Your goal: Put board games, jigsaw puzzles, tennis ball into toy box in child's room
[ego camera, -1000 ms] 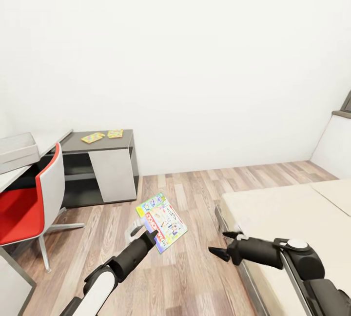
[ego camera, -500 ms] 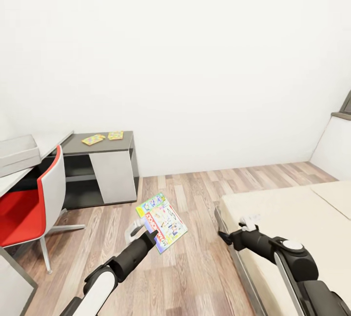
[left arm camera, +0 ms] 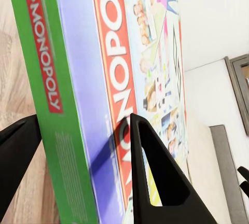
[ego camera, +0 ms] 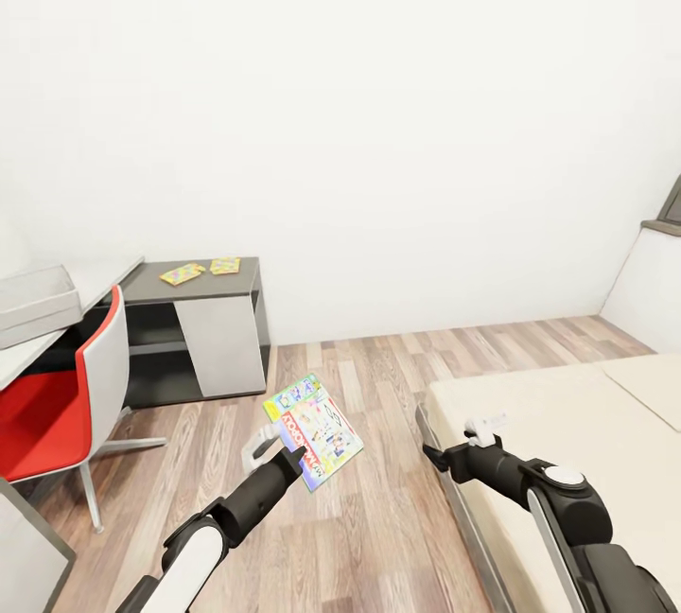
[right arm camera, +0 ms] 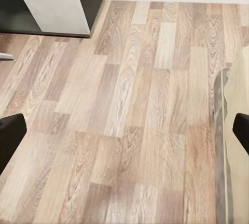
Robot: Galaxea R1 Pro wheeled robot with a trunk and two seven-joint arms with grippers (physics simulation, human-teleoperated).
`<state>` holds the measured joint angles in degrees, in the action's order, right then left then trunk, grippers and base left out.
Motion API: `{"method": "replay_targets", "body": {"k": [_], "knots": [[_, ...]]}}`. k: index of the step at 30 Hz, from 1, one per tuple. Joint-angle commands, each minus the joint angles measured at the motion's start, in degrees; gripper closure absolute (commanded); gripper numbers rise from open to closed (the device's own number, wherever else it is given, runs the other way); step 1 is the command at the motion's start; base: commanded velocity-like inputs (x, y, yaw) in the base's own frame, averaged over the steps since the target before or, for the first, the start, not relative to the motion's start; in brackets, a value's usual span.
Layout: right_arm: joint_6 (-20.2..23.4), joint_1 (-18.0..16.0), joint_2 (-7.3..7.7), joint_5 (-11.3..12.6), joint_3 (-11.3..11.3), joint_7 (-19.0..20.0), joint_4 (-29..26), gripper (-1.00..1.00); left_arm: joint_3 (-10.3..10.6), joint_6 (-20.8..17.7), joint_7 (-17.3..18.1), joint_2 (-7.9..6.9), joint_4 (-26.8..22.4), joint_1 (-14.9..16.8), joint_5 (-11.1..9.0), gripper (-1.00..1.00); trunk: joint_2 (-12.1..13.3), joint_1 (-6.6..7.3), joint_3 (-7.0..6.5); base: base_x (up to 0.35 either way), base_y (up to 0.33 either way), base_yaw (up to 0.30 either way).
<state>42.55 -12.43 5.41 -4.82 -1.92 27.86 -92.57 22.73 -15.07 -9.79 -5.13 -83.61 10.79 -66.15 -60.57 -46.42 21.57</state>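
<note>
Since a second ago the right gripper [ego camera: 437, 455] has swung from over the floor toward the bed [ego camera: 567, 424] edge; its jaws are spread wide in the right wrist view, holding nothing. Left gripper [ego camera: 284, 450] jaws are clamped on the Monopoly box [ego camera: 313, 429], held tilted above bare floor [ego camera: 378, 528] between chair [ego camera: 66, 395] and bed. Two puzzles [ego camera: 200, 270] lie on the dark table [ego camera: 241, 282]; toy box [ego camera: 33, 303] sits far left

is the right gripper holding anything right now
No, the right gripper is open, with only wood floor between its fingertips.
</note>
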Motion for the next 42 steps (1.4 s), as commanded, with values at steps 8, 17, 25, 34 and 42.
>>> {"method": "replay_targets", "body": {"k": [8, 17, 25, 34, 42], "knots": [[0.24, -0.04, -0.12, -0.46, 0.13, 0.37, -0.07, -1.0, 0.04, -0.04, -0.58, -0.06, -0.07, 0.08, -0.47, 1.0, 3.18, 1.76, -1.37, 0.0, 0.0, 0.0], [0.3, -0.05, -0.13, -0.45, 0.15, 0.35, -0.07, -1.0, 0.05, -0.04, -0.58, -0.06, -0.06, 0.08, -0.47, 1.0, 6.79, 3.74, -2.99, 0.0, 0.0, 0.0], [0.34, -0.05, -0.14, -0.45, 0.16, 0.35, -0.07, -1.0, 0.08, -0.04, -0.72, -0.06, -0.06, 0.07, -0.47, 1.0, 9.99, 5.49, -4.42, 0.0, 0.0, 0.0], [0.31, -0.05, -0.14, -0.45, 0.16, 0.35, -0.07, -1.0, 0.09, -0.04, -0.75, -0.06, 0.01, 0.09, -0.47, 1.0, 13.6, 7.47, -6.04, 0.0, 0.0, 0.0], [0.28, -0.05, -0.14, -0.45, 0.16, 0.35, -0.07, -1.0, 0.09, -0.04, -0.76, -0.06, 0.02, 0.07, -0.47, 1.0, 16.81, 9.23, -7.48, 0.0, 0.0, 0.0]]}}
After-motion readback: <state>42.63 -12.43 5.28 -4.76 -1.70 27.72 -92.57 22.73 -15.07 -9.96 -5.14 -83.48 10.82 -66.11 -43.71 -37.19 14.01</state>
